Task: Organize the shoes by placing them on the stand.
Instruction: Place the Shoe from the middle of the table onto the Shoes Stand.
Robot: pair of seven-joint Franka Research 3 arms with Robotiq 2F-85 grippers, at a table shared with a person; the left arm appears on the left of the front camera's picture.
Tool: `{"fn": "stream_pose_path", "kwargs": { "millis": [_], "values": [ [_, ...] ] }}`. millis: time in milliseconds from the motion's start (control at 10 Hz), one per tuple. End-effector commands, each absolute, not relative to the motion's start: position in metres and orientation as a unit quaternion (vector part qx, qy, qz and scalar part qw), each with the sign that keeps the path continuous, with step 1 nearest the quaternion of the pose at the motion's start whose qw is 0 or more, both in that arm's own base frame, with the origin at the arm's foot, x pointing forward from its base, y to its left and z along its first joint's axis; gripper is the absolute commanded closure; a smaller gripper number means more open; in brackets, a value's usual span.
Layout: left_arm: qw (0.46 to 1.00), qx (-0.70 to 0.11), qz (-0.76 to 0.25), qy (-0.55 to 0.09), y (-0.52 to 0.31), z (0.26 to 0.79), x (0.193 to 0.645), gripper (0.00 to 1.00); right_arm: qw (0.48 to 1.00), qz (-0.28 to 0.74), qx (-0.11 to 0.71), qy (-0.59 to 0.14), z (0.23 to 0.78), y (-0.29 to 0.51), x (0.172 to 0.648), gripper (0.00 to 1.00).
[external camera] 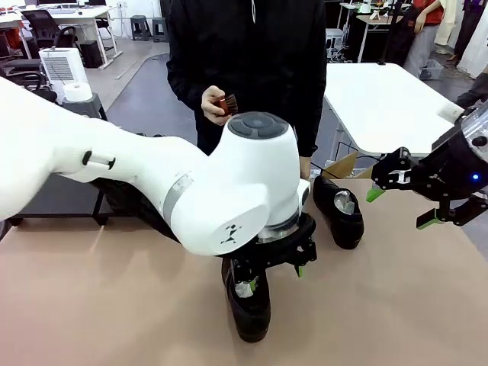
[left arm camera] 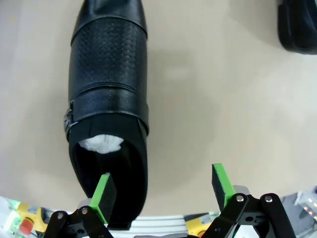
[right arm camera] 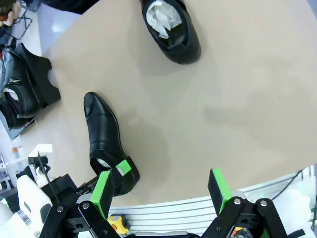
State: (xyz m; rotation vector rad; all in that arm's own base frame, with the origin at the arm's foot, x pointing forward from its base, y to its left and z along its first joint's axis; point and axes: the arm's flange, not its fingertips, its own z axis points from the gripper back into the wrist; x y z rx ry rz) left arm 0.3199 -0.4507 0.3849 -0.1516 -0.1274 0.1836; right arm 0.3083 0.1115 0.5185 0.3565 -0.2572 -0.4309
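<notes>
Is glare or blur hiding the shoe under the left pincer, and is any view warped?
Left wrist view: the shoe is sharp, its embossed grain readable, only a soft sheen. Front view: even light, but the left arm overlaps its far end. Right wrist view: wide-angle bend curves the table edge; focus is fine.

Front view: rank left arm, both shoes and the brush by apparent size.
1. Left arm, inflated by nearness to the camera.
2. Near shoe and far shoe: look alike, near one part hidden by the arm; unranked.
3. Brush, smallest by far.
</notes>
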Motion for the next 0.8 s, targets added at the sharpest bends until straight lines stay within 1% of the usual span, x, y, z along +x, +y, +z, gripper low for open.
{"fn": "stream_pose_path", "kwargs": {
  "millis": [0,100,200,400,600,700],
  "values": [
    [0.988,-0.079,0.106,-0.086,-0.468,0.379,0.319,0.0,0.953,-0.205,0.186,-0.123,0.518,0.111,0.309,0.0],
    [0.986,-0.093,0.101,-0.093,-0.474,0.376,0.32,0.0,0.953,-0.205,0.186,-0.123,0.518,0.111,0.309,0.0],
    [0.987,-0.09,0.081,-0.107,-0.477,0.369,0.322,0.0,0.953,-0.205,0.186,-0.123,0.518,0.111,0.309,0.0],
    [0.991,-0.061,0.056,-0.104,-0.477,0.35,0.327,0.0,0.953,-0.205,0.186,-0.123,0.518,0.111,0.309,0.0],
    [0.991,-0.065,0.045,-0.108,-0.477,0.347,0.33,0.0,0.953,-0.205,0.186,-0.123,0.518,0.111,0.309,0.0],
    [0.992,-0.067,0.038,-0.098,-0.477,0.344,0.331,0.0,0.953,-0.205,0.186,-0.123,0.518,0.111,0.309,0.0]
  ]
}}
